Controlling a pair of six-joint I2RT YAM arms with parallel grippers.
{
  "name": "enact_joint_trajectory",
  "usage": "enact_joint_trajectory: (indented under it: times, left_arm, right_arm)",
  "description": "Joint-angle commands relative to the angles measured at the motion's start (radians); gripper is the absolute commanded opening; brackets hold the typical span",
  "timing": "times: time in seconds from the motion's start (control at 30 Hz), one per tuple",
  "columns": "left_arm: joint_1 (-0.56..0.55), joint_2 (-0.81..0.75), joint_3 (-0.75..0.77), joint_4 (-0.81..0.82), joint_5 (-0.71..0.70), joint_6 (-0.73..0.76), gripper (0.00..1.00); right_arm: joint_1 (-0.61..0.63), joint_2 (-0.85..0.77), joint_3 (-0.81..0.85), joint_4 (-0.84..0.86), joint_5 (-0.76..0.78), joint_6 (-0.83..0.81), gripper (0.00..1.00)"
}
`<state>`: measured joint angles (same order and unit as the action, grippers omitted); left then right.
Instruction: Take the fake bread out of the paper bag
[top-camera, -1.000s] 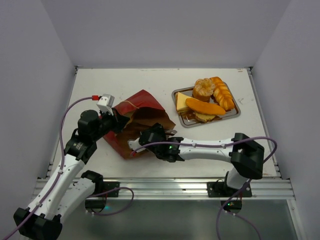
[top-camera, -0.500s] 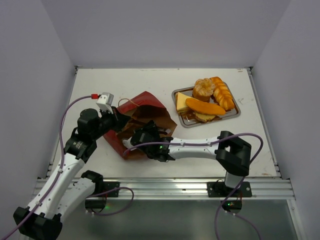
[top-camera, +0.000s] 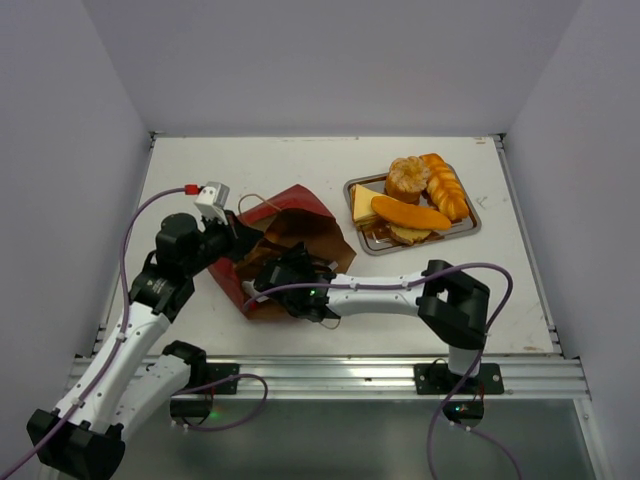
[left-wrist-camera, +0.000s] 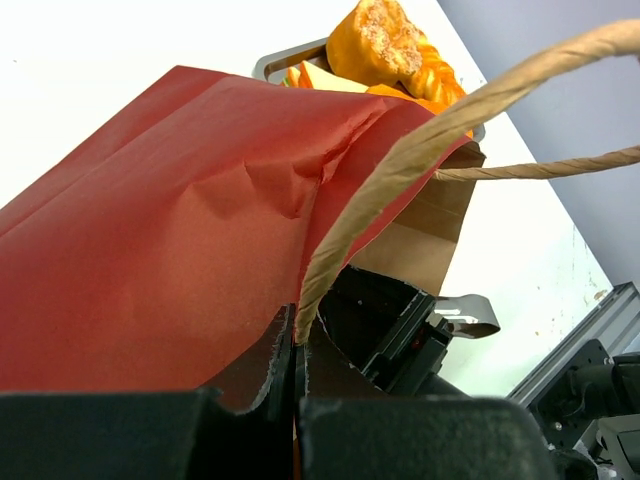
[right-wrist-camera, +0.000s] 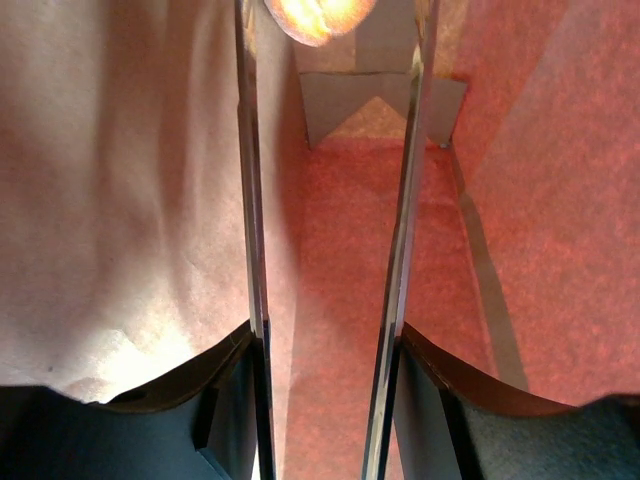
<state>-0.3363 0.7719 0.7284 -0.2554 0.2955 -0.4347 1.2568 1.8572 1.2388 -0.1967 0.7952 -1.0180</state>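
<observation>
The dark red paper bag (top-camera: 300, 205) lies on its side, mouth toward the near right. My left gripper (top-camera: 234, 233) is shut on its string handle (left-wrist-camera: 400, 165), holding the mouth up; its jaws (left-wrist-camera: 295, 345) pinch the string against the red wall (left-wrist-camera: 170, 230). My right gripper (top-camera: 268, 278) is inside the bag, open and holding nothing. Its view shows the kraft inside (right-wrist-camera: 120, 180) and one glossy orange fake bread (right-wrist-camera: 318, 14) at the bag's far end, level with the open fingertips (right-wrist-camera: 244, 120). Other fake bread (top-camera: 410, 213) lies on the tray.
The shiny metal tray (top-camera: 470, 228) at the back right holds a round bun (top-camera: 407, 177), a braided loaf (top-camera: 446, 187), a pale wedge (top-camera: 362, 203) and a long roll. The tray's bread also shows in the left wrist view (left-wrist-camera: 385, 40). White walls enclose the table.
My right gripper has pushed further left and deeper into the bag. My left gripper has kept its hold on the handle, with the bag mouth lifted slightly.
</observation>
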Motion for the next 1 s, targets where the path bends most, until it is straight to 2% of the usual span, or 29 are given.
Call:
enact_joint_trajectory:
  times: [0.0,0.23,0.33,0.43,0.53,0.57,0.97]
  left_arm:
    - [-0.003,0.004,0.058,0.030,0.051,-0.009,0.00]
    - [-0.003,0.009,0.066,0.028,0.080,-0.007,0.00]
    - [-0.003,0.006,0.065,0.030,0.082,-0.006,0.00]
    - [-0.003,0.001,0.065,0.024,0.077,-0.004,0.00]
    - [-0.003,-0.003,0.063,0.015,0.059,0.005,0.00]
    - [-0.003,-0.003,0.062,0.010,0.054,0.008,0.00]
    - [-0.003,-0.003,0.005,0.024,-0.051,0.036,0.00]
  right_arm:
    - [0.003,0.019,0.065,-0.050,0.032,0.021,0.52]
    - [0.004,0.062,0.106,-0.101,0.036,0.041,0.51]
    - [0.003,0.071,0.110,-0.110,0.035,0.048,0.39]
    - [0.004,0.069,0.111,-0.122,0.033,0.059,0.21]
    - [0.001,0.056,0.113,-0.142,0.022,0.064,0.13]
    - [0.001,0.051,0.111,-0.153,0.016,0.068,0.07]
    - [0.000,-0.099,0.021,-0.179,-0.024,0.081,0.02]
